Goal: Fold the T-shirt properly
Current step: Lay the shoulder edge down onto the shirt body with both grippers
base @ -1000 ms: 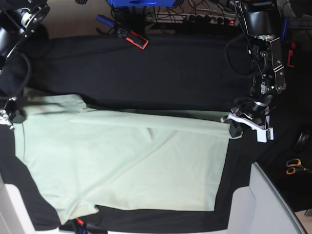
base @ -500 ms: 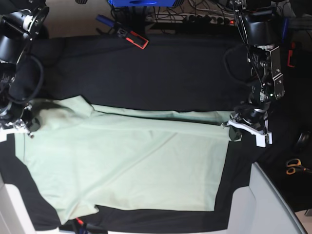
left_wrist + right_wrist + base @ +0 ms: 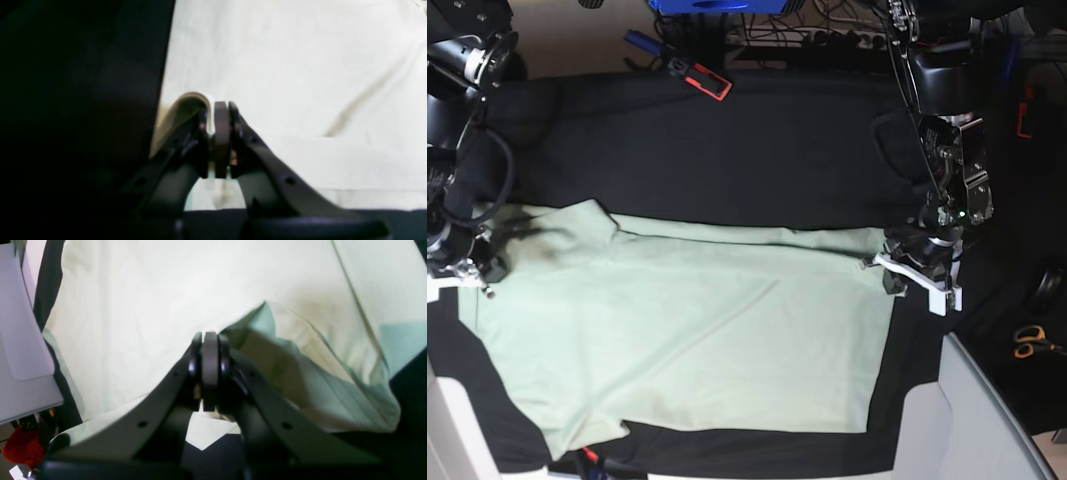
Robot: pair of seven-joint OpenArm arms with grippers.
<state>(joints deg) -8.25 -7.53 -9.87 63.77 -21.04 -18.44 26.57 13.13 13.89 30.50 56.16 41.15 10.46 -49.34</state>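
The T-shirt [image 3: 687, 330] lies spread over the black cloth cover [image 3: 727, 150] of the worktop, stretched between the two grippers, with its far edge doubled into a long fold running from one gripper to the other.

The left gripper [image 3: 895, 268] sits at the hem corner of the shirt. In its wrist view the left gripper [image 3: 218, 133] has its jaws pressed together on a curl of the pale fabric, which loops up over one fingertip; the black cover lies to its left side and the broad shirt panel spreads out ahead of it.

The right gripper [image 3: 472, 268] is at the sleeve end. In its own camera the right gripper [image 3: 209, 368] is clamped shut on bunched cloth, and a loose puff of the T-shirt [image 3: 300, 373] billows just beside its right finger. A white panel [image 3: 20, 350] lies off to its left, with something red [image 3: 20, 446] below that, too blurred to name.

Beyond the left gripper, past the far edge of the cover, a red-and-black tool [image 3: 699, 76] lies on the cloth's border, near a blue box [image 3: 717, 5] and a tangle of cables with a power strip [image 3: 847, 38]. Orange-handled scissors [image 3: 1032, 342] lie well apart from the left gripper on its outer side. Nothing rests on the shirt between the grippers. No writing or label can be read anywhere.
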